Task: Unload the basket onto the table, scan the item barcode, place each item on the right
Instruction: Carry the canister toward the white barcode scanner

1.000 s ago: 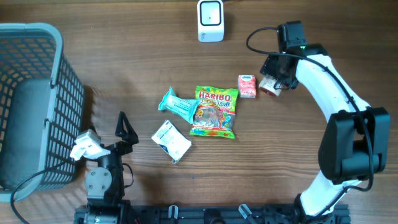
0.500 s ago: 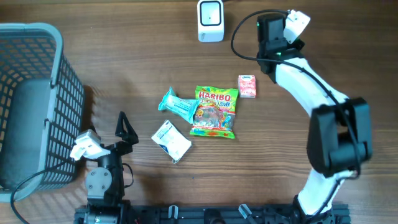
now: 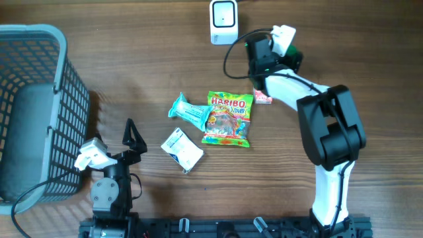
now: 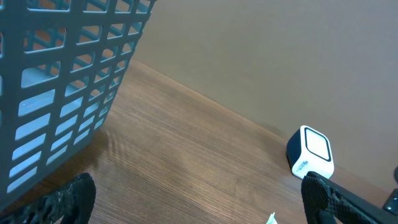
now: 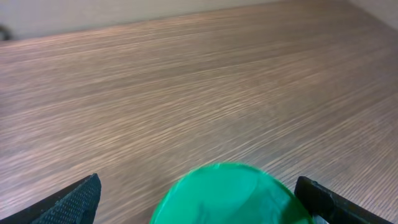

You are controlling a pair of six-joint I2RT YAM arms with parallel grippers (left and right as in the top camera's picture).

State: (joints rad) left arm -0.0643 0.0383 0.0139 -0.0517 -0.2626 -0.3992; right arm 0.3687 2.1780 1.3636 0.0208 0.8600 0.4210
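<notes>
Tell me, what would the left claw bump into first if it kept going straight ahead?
Nothing nearby, it seems. The open left claw faces bare table. The basket sits off to its left and the scanner off to its right. Depth is hard to judge, though.

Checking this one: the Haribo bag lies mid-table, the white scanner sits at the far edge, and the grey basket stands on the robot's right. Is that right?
Not quite. The overhead view shows the grey basket on the robot's left, not its right. The rest holds: the Haribo bag lies mid-table and the white scanner sits at the far edge.
</notes>
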